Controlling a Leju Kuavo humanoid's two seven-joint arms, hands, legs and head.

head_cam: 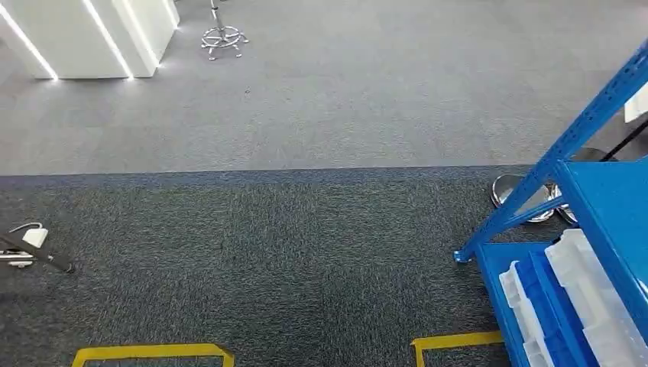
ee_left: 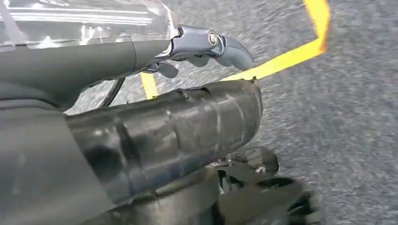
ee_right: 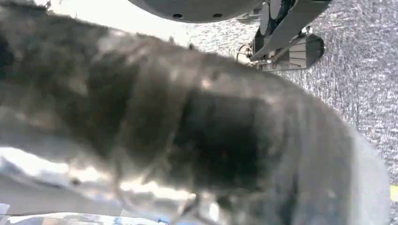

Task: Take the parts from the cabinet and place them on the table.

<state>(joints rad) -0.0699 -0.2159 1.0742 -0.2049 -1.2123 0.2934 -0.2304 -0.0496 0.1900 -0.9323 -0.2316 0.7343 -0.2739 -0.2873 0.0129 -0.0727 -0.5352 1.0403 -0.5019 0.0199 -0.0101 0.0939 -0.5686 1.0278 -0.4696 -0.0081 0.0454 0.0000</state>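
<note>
We take this for a lab or workshop floor: grey carpet (head_cam: 306, 115), yellow floor tape (head_cam: 153, 352), a blue steel rack (head_cam: 588, 122) at three o'clock holding clear bins (head_cam: 592, 294).

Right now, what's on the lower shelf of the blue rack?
On the blue rack, the lower shelf carries blue bins and clear bins in rows. The upper shelf covers its far side; bin contents can't be made out.
</note>
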